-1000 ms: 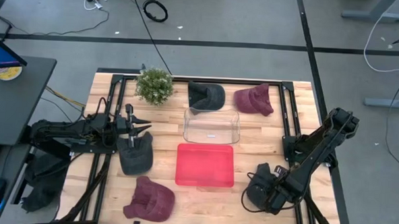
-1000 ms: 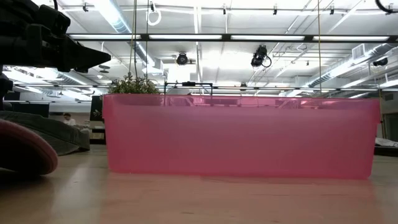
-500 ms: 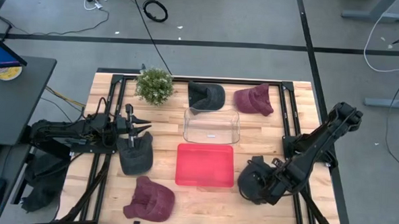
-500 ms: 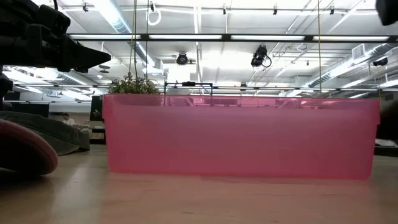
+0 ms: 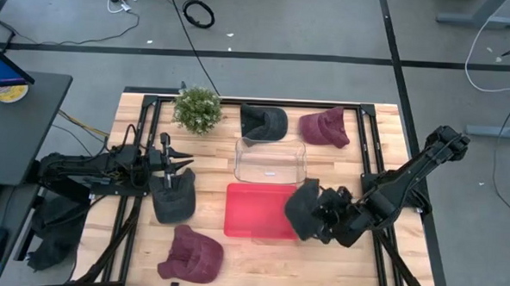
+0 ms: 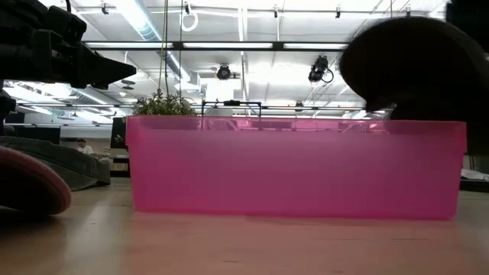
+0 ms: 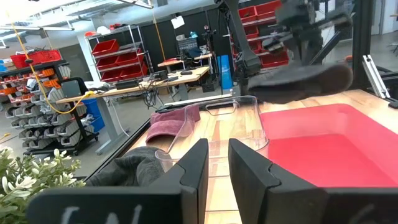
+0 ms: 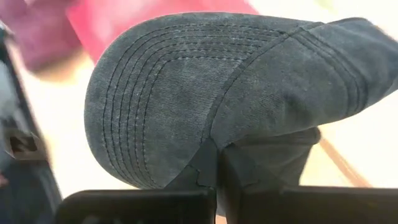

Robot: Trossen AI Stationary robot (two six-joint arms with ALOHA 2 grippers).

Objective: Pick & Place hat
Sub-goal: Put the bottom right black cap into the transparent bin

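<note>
Denim-grey hat [image 5: 304,208] pinched in my right pincer [image 5: 322,217], overhanging pink bin [image 5: 256,210] edge; carry further inward before releasing.

The right arm is reaching in from the table's right edge, its links folding low and slanting toward the middle, and the right gripper [image 5: 318,216] is hanging above the table near its centre, fingers [image 8: 211,177] pressing tight together on a dark grey cap [image 5: 304,209]. The left arm is lying stretched along the table's left side, wrist pointing toward the centre, and the left gripper [image 5: 183,163] is sitting with its fingers [image 7: 198,167] parted by a narrow gap, clasping nothing.
</note>
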